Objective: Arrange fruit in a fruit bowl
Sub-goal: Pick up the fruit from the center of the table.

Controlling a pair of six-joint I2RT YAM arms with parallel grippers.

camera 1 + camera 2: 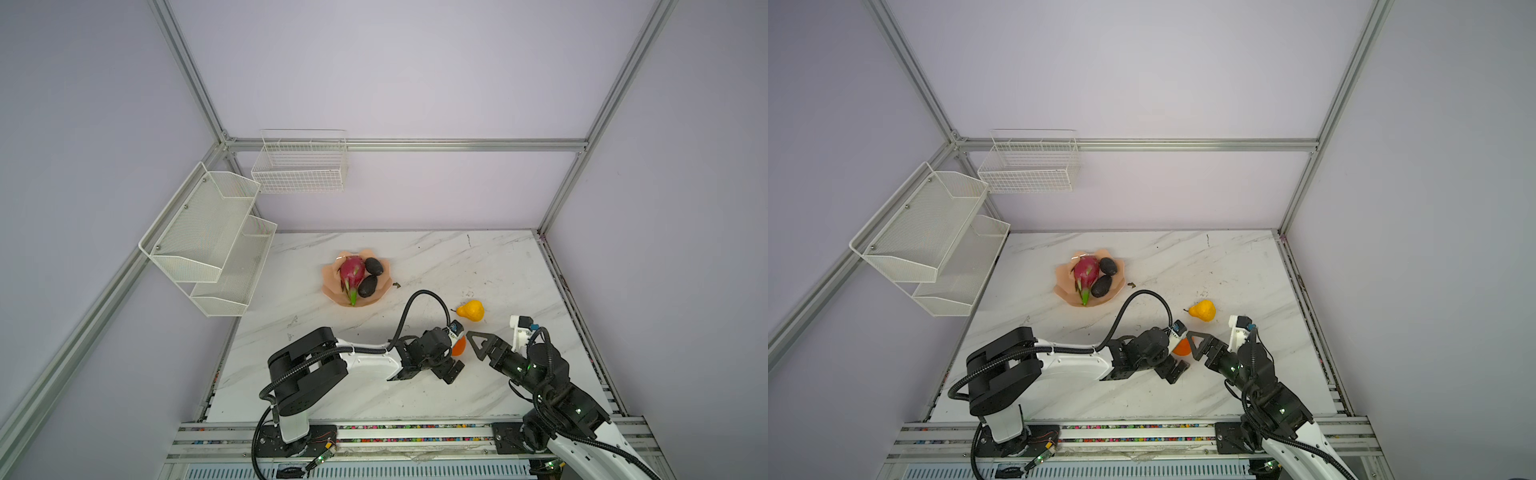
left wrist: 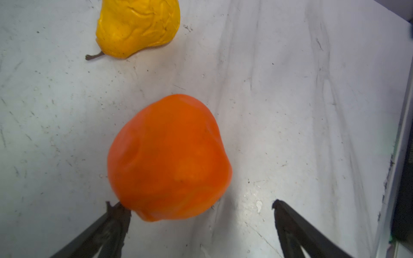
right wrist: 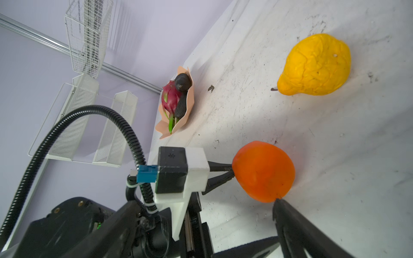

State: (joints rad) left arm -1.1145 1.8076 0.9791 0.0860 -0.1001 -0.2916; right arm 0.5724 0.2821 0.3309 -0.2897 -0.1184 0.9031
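Orange [image 2: 169, 156] sits just ahead of left gripper [image 2: 197, 205], jaws wide and empty, touching one fingertip [image 2: 118, 208]; right gripper [image 1: 478, 344], open and empty, flanks it opposite.

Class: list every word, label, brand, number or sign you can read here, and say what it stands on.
No readable text anywhere.
Orange, pear, fruit bowl: no markings visible.
Dark tag by the front rail: too small to read.
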